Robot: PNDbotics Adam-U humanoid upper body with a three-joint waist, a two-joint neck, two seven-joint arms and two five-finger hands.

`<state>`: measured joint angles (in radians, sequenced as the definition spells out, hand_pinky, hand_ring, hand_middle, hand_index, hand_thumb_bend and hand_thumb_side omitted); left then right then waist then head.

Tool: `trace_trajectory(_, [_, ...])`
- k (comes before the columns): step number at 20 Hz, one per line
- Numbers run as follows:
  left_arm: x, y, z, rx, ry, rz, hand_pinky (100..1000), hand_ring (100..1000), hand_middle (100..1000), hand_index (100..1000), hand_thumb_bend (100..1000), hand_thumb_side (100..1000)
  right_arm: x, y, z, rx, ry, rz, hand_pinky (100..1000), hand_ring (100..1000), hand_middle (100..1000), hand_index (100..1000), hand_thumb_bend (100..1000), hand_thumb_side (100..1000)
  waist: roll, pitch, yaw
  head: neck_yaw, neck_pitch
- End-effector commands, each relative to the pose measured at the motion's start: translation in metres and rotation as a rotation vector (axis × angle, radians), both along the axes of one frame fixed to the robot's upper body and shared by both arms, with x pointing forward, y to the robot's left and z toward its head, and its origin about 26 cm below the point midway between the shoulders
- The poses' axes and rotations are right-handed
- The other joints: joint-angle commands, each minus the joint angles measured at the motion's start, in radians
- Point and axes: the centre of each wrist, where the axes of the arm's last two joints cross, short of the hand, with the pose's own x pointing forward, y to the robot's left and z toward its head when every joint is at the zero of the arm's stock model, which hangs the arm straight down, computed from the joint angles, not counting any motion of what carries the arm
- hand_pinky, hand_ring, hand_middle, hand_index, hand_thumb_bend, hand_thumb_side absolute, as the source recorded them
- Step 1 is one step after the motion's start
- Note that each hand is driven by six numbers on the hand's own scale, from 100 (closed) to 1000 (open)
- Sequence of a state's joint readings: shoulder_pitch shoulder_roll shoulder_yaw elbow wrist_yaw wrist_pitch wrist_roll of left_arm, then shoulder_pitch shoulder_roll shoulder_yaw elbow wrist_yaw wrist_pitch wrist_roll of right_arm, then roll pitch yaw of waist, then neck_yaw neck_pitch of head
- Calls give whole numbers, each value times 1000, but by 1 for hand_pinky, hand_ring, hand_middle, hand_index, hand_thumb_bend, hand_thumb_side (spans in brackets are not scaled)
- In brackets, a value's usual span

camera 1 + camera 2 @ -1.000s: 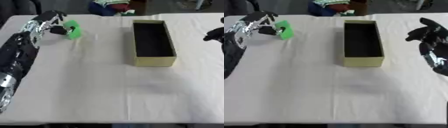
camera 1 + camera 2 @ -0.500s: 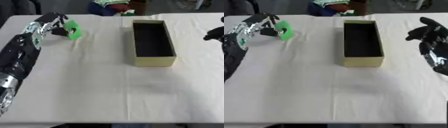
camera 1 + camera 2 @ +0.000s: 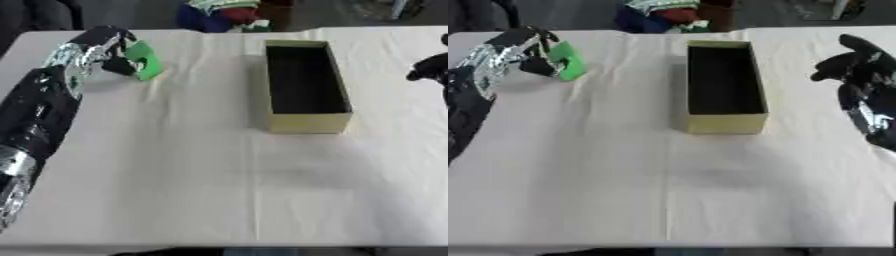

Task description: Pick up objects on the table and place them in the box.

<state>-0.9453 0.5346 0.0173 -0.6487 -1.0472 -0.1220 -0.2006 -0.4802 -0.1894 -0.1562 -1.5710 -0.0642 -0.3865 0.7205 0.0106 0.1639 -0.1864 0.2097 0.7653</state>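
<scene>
Since a second ago: green object [image 3: 143, 60] still in roughly the same spot. Now at far-left of table [image 3: 219, 190], seemingly just clear of the cloth, clamped in left hand [image 3: 101, 47], fingers curled round it. Box [image 3: 306, 82] lies to the right of it, well apart, long axis running away from the robot, open and empty. Object bright green, small, blocky; exact shape hard to tell. Right hand [image 3: 859, 75] idle at right edge, fingers relaxed, apart.

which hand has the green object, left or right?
The left hand, at the table's far left, has its fingers curled round the green object. The right hand holds nothing, off to the right of the box.
</scene>
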Motion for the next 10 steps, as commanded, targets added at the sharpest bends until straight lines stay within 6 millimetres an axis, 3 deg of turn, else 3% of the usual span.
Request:
trace_trajectory(1, [1,1,9,-4,-34,-7,593,525,533,858,110,271,1,-1,10,-6,-30,6,840,729,727,990,100,471,-3,-17,1,3,5])
trace_trajectory(2, [1,0,10,-11,-43,-13,583,509,512,847,100,198,1,0,10,-6,-30,6,840,729,727,990,100,471,-3,-17,1,2,5])
trace_trajectory(3, [1,-1,11,-19,-54,-20,577,499,500,840,100,236,1,0,10,-6,-30,6,840,729,727,990,100,470,-3,-17,1,2,5])
trace_trajectory(4, [1,-2,13,-27,-65,-26,573,492,492,835,100,182,1,0,10,-6,-30,5,840,729,727,990,100,470,-4,-18,1,2,5])
trace_trajectory(10, [-1,-6,37,-79,-167,-90,560,469,461,815,100,193,1,-1,9,-7,-28,4,840,730,727,990,100,469,-4,-22,2,-1,5])
